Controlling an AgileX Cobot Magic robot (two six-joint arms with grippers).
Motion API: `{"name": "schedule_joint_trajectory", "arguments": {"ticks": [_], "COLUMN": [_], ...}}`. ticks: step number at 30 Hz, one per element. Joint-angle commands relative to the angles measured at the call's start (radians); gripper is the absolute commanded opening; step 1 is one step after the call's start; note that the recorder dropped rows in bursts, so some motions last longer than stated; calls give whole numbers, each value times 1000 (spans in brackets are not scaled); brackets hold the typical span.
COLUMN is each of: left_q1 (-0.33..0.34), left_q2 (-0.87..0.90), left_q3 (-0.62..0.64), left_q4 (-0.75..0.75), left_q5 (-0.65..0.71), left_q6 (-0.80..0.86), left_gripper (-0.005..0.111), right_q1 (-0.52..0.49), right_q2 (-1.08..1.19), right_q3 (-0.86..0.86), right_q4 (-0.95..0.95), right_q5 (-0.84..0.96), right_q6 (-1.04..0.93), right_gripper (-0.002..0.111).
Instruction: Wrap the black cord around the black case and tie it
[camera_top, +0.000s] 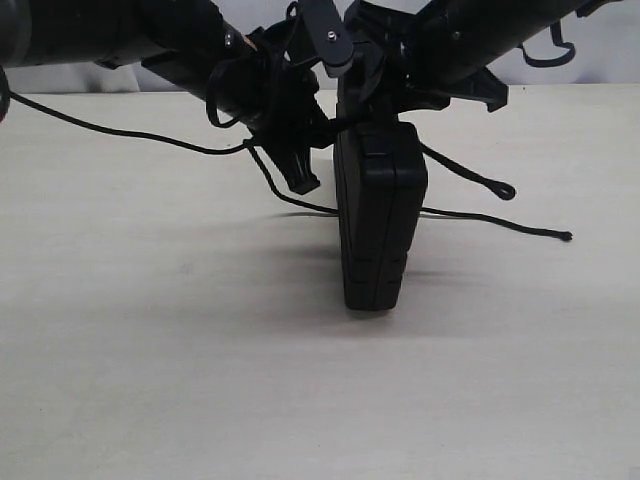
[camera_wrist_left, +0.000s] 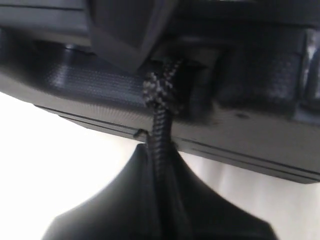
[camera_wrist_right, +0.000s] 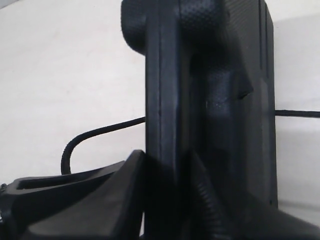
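Clamping the black case (camera_top: 380, 220) upright, the right gripper (camera_wrist_right: 165, 195) likely steadies it so the left gripper (camera_wrist_left: 160, 190), pinched shut on the black cord (camera_wrist_left: 159, 115), can wrap it around.

The black cord (camera_wrist_left: 160, 125) is braided fibre; the black case (camera_wrist_right: 215, 75), matt textured plastic.

Pale, matte table (camera_top: 200, 380), seen from the exterior view. The black case (camera_top: 378, 230) stands upright on one narrow edge near the middle. Loose lengths of the black cord (camera_top: 500, 220) stick out right of the case, one ending in a frayed tip.
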Motion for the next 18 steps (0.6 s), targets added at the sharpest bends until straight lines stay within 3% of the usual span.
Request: {"name": "schedule_joint_trajectory", "arguments": {"ticks": [1, 11, 18], "left_q1": [-13, -41, -47], "left_q2": [-3, -3, -3], "left_q3": [-1, -1, -1], "left_q4": [-43, -46, -95], "left_q5": [-79, 10, -43], "left_q6": [1, 107, 109], "left_gripper": [0, 0, 0], "right_q1": [4, 4, 4], "right_q2": [4, 4, 4], "right_q3": [3, 3, 3], "right_q4": [8, 8, 8], "right_q5": [5, 5, 5], "right_q6": [-9, -9, -9], "right_gripper": [4, 4, 4]}}
